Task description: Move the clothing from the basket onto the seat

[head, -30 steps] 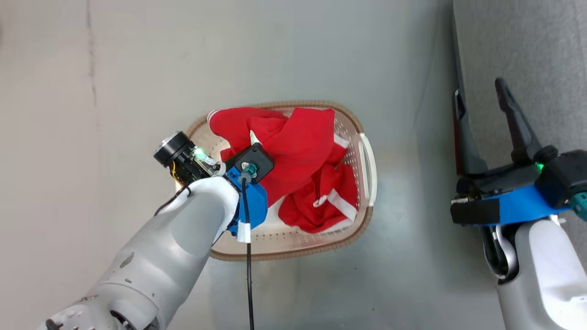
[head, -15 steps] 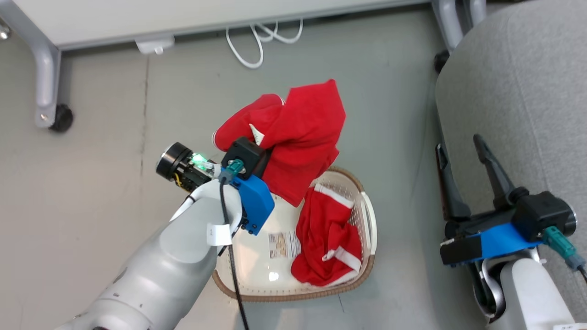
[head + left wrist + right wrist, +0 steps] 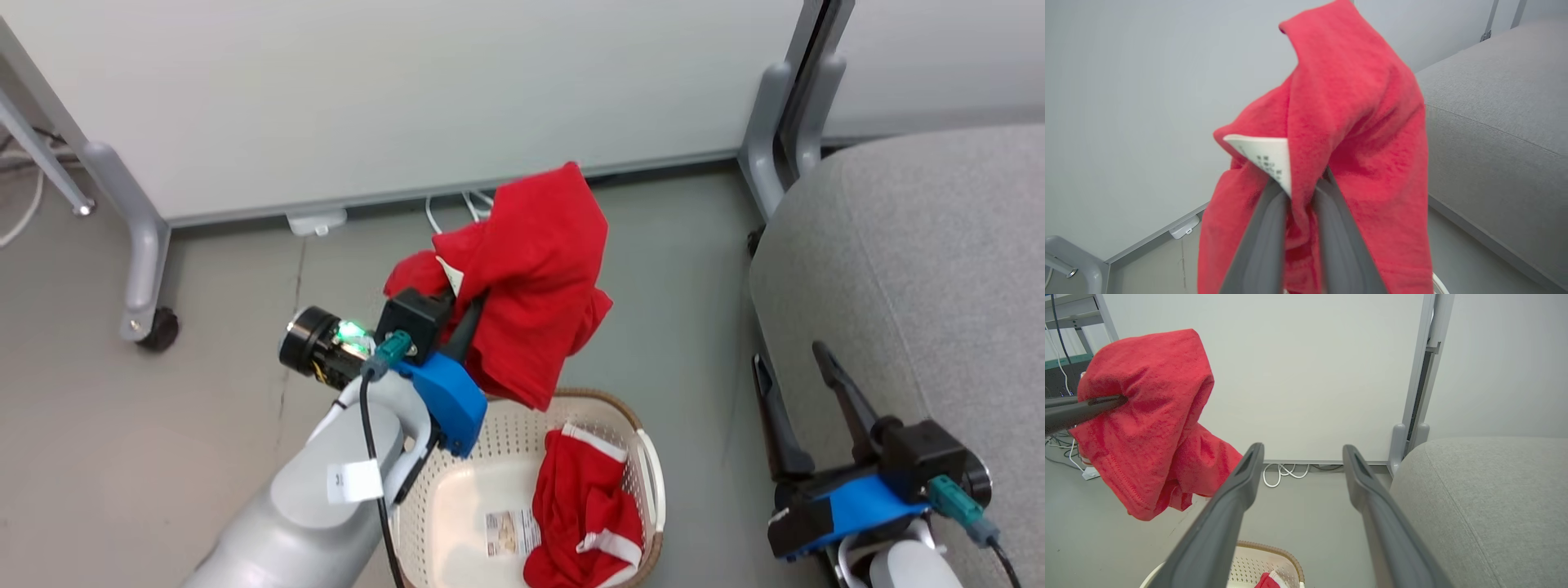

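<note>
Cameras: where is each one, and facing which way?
Head view: on the head, looking forward and down at the cream perforated plastic basket; the left end effector and right end effector show.
Left wrist view: on the left wrist, looking along its fingers shut on the lifted bright red fabric garment.
Right wrist view: on the right wrist, looking along its open fingers toward the white panel.
Shared: both wrist views show that garment and the rounded grey fabric seat.

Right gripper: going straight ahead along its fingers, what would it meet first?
Probably the white panel near its base, above the white cables; the path of the right gripper looks free until there, though depth is unclear.
</note>
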